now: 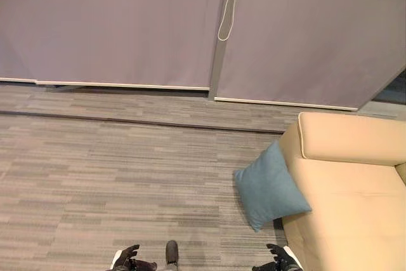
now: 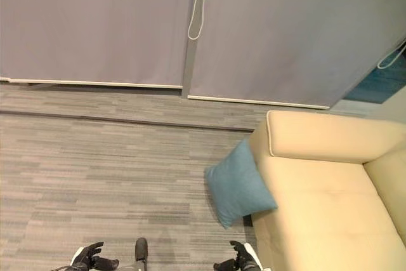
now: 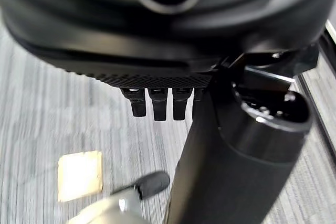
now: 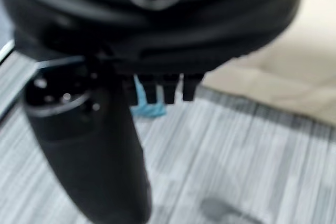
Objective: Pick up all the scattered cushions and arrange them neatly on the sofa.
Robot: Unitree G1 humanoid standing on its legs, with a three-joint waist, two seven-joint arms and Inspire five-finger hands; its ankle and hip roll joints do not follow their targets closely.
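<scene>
A blue cushion [image 1: 271, 186] leaned against the end of the beige sofa [image 1: 355, 201], resting on the grey carpet [image 1: 114, 182] below grey blinds [image 1: 114, 23]. My left hand [image 1: 129, 256] and right hand [image 1: 280, 256] hung low, fingers relaxed, both empty. The sofa's far side was cut off.

Support surface: grey striped carpet floor [image 1: 114, 176]. Directly on it: a cream upholstered sofa [image 1: 349, 201] at the robot's right, and one teal square fabric cushion [image 1: 271, 187] standing on its lower corner, tilted, leaning against the sofa's front side. Pale square patch [image 3: 80, 175] on the carpet in the left wrist view.
</scene>
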